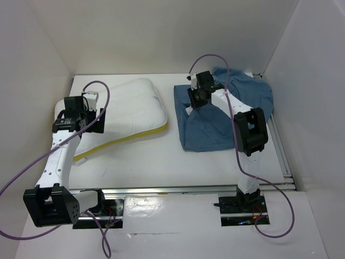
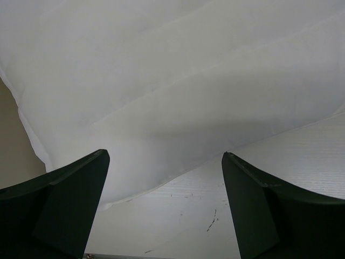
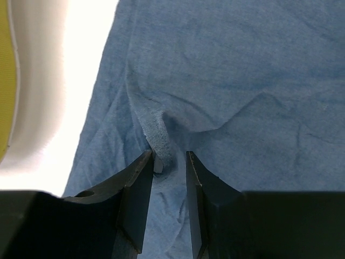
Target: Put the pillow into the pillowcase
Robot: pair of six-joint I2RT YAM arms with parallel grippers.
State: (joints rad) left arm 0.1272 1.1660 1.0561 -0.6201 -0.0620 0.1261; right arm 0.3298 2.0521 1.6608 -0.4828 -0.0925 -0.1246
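White desk [image 1: 161, 162] under us. Our right tool [image 3: 168, 162] hangs part open over a fold of pillowcase [image 3: 242, 81], upper right, prob. to lift its mouth open. Left tool [image 2: 164, 199] gapes wide at pillow [image 2: 161, 81] edge, upper left, ready to grab.

The pillow [image 1: 129, 108] is big, white and soft. It looks puffy. A yellow strip [image 1: 135, 135] runs along its near edge. It lies flat on the left side of the table [image 1: 161, 162], turned a little, so the strip slants.

The pillowcase [image 1: 215, 127] is dusty blue and full of wrinkles. It lies on the right side of the table, spread out but not smooth. Its far right part is bunched up. Near its far left corner a small fold stands up in a ridge.

The pillow is not inside the pillowcase. The two lie side by side, a little apart, with bare table between them.
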